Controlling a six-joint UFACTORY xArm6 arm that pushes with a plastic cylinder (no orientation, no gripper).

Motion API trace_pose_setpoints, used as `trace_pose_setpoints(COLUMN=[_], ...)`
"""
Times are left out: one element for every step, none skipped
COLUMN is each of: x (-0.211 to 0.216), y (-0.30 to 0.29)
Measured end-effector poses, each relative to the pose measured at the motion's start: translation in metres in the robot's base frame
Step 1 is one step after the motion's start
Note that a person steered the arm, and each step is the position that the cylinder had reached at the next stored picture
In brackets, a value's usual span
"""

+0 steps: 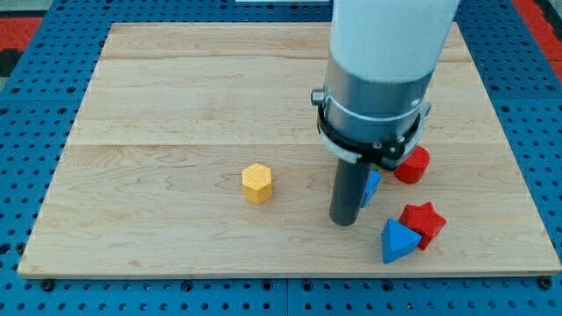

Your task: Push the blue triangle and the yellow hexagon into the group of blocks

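Note:
The yellow hexagon (257,183) sits alone on the wooden board (176,105), left of centre. My tip (343,221) stands to its right, touching or just left of a blue block (372,186) mostly hidden behind the rod. A blue triangle (398,240) lies at the lower right, against a red star (423,222). A red block (413,164) lies above them, right of the rod. A bit of green shows under the arm's collar.
The arm's wide grey and white body (382,70) covers the board's upper right and hides what is behind it. Blue pegboard (35,105) surrounds the board.

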State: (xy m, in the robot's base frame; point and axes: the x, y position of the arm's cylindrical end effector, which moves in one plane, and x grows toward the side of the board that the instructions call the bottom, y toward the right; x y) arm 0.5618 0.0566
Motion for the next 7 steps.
trace_pose_setpoints(x=[0.005,-0.022,-0.053,-0.075,-0.076,-0.076,-0.042], y=[-0.109,-0.14,-0.102,-0.032,-0.009,-0.033,-0.048])
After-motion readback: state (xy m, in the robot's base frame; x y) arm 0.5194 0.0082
